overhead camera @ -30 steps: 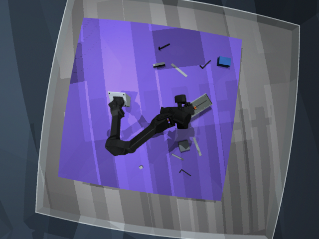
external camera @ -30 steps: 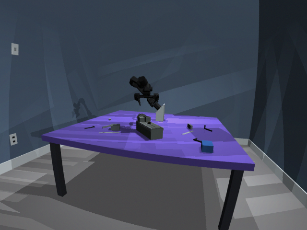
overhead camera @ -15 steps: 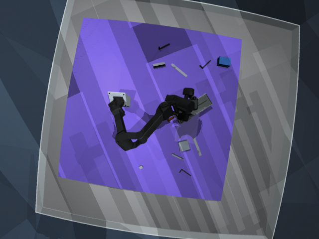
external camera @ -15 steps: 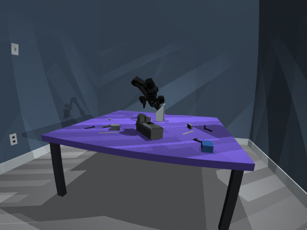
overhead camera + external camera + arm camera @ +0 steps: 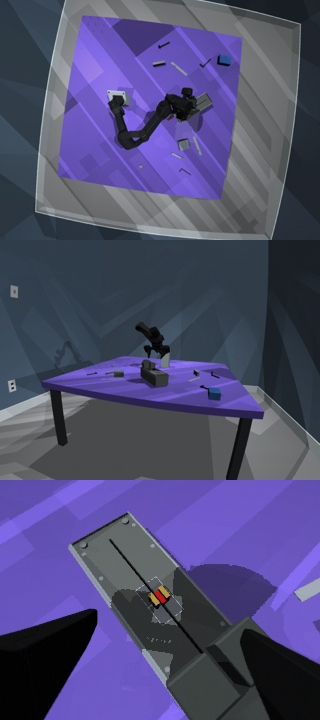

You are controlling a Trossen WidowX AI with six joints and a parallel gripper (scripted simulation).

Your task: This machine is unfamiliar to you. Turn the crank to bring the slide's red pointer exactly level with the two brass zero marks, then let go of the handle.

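Note:
The grey machine [image 5: 206, 100] [image 5: 162, 380] [image 5: 100, 562] stands on the purple table. In the wrist view its red pointer [image 5: 160, 597] sits in the slot between two brass marks [image 5: 154, 600] [image 5: 164, 591]. It looks nearly level with them; a slight offset toward the crank end cannot be ruled out. The brown crank handle [image 5: 170, 117] sticks out at the machine's lower-left end in the top view; it is out of the wrist view. My gripper [image 5: 155, 357] [image 5: 170, 625] is open and empty above the machine's crank end, clear of the handle. Its fingers are hidden in the top view.
A grey box [image 5: 184, 144] [image 5: 118, 373] and a pale strip [image 5: 197, 145] lie near the machine. Another strip [image 5: 178, 68], a small grey block [image 5: 158, 63], a black hook [image 5: 205, 63] and a blue block [image 5: 225, 59] [image 5: 214, 393] lie on the machine's other side.

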